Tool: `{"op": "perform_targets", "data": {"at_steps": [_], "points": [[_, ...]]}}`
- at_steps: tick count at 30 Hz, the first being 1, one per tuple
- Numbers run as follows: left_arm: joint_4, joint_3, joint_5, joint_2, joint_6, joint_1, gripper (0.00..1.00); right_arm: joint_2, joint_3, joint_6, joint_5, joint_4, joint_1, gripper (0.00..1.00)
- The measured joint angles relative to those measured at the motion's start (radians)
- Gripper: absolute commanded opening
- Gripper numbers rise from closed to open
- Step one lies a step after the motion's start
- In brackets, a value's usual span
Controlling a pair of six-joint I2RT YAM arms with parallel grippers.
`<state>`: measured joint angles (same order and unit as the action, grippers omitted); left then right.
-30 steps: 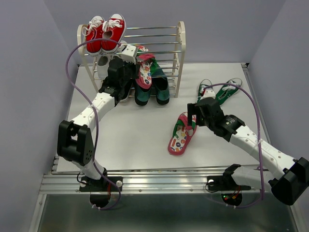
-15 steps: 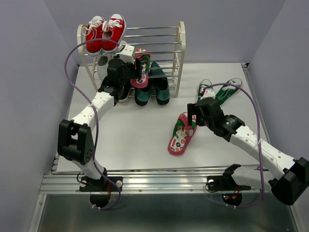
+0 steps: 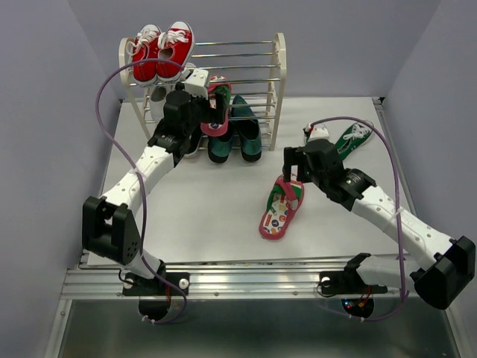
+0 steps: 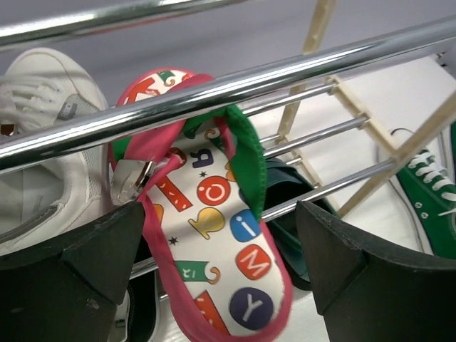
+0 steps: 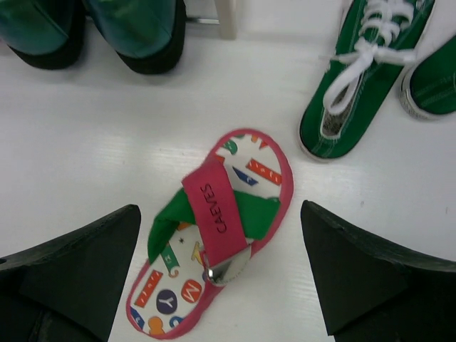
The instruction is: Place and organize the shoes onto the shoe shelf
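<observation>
On white table (image 3: pixel 209 216) | lavender walls (image 3: pixel 45 112) | flip-flop (image 3: pixel 279 209), apparently flat

The shelf (image 3: pixel 279 74) holds one flip-flop (image 4: pixel 214 235) (over the slip-ons (image 3: pixel 244 138)); its mate (image 5: pixel 214 214) lies on the table (image 3: pixel 209 201).

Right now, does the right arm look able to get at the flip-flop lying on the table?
Probably yes: the open right tool hangs just above the flip-flop, with nothing between them.

Table (image 3: pixel 209 212): shoe shelf (image 3: pixel 279 74) at back, flip-flop (image 3: pixel 276 216) mid-right, green sneakers (image 3: pixel 349 142) beyond (near right edge). Red sneakers (image 3: pixel 162 52) atop shelf.
</observation>
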<state>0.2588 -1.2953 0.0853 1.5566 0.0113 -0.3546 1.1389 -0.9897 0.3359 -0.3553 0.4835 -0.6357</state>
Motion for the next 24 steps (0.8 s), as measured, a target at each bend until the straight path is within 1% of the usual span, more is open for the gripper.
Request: {"op": "perform_targets", "data": {"at_steps": [4, 8, 12, 16, 21, 24], "points": [[-0.027, 0.013, -0.02, -0.086, -0.018, -0.04, 0.99, 0.066, -0.094, -0.029, -0.009, -0.055, 0.0, 1.0], [-0.044, 0.066, -0.036, -0.201, -0.061, -0.086, 0.99, 0.147, -0.19, -0.074, -0.025, -0.137, 0.0, 1.0], [-0.059, 0.192, -0.047, -0.34, -0.134, -0.102, 0.99, 0.252, -0.319, -0.149, -0.03, -0.207, 0.023, 0.99], [-0.071, 0.329, -0.05, -0.413, -0.206, -0.105, 0.99, 0.351, -0.424, -0.213, -0.01, -0.267, 0.063, 0.98], [-0.108, 0.417, -0.048, -0.402, -0.256, -0.124, 0.99, 0.503, -0.559, -0.271, 0.016, -0.319, 0.11, 0.89], [-0.109, 0.426, -0.049, -0.394, -0.268, -0.13, 0.97, 0.578, -0.618, -0.289, 0.045, -0.336, 0.129, 0.77]]}}
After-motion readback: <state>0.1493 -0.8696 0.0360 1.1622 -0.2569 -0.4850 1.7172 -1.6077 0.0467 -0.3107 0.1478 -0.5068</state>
